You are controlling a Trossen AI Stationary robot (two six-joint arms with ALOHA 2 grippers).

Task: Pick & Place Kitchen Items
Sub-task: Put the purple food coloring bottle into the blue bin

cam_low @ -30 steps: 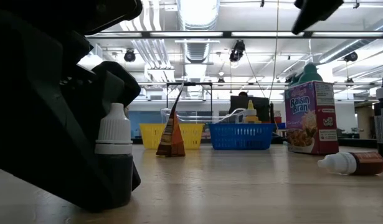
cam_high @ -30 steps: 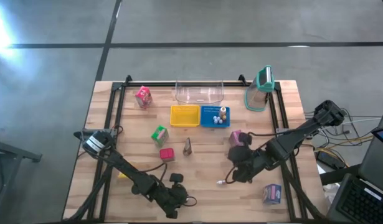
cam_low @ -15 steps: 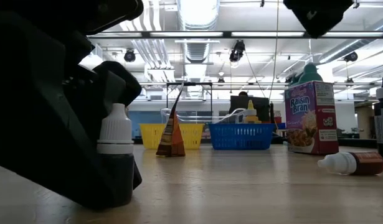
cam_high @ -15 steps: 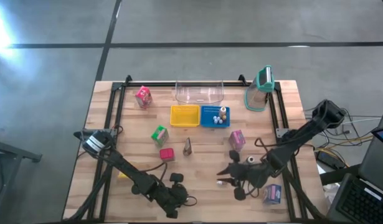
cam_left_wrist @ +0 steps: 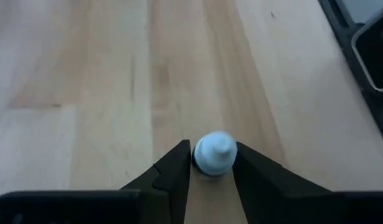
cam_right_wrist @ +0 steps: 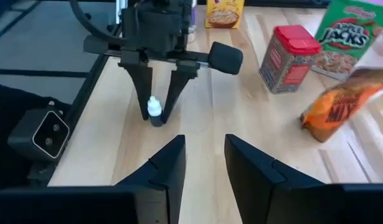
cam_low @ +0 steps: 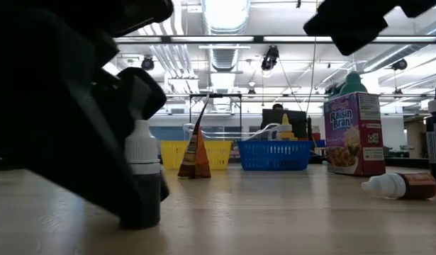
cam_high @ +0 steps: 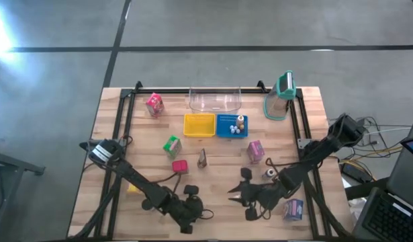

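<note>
A small dark bottle with a white cap (cam_low: 142, 185) stands near the table's front edge between the fingers of my left gripper (cam_high: 192, 195), which is shut on it. Its cap (cam_left_wrist: 215, 152) shows between the two fingers. My right gripper (cam_right_wrist: 203, 163) hovers open and holds nothing, a short way to the bottle's right (cam_high: 234, 193), pointing at it. A second small bottle (cam_low: 400, 185) lies on its side on the table. A green carton (cam_high: 171, 146), a red canister (cam_high: 180, 167), a brown triangular pack (cam_high: 202, 158) and a purple carton (cam_high: 255, 151) stand mid-table. My left gripper pinches the bottle's dark body (cam_right_wrist: 156, 119) below the cap, one finger on each side. The fingers (cam_right_wrist: 143, 93) slant down onto it from the table's left. The bottle is upright with its base on the table.
A yellow basket (cam_high: 199, 124) and a blue basket (cam_high: 226, 132) sit side by side behind the cartons. A clear bin (cam_high: 215, 101), a pink carton (cam_high: 154, 104) and a jug with a teal lid (cam_high: 280, 94) are along the far edge. Another carton (cam_high: 293, 209) is at the near right.
My right gripper has come down and toward the table's left, swinging from pointing steeply down to slanting toward the left gripper and its bottle. The bottle in my left gripper has shifted slightly toward the table's right, still upright.
</note>
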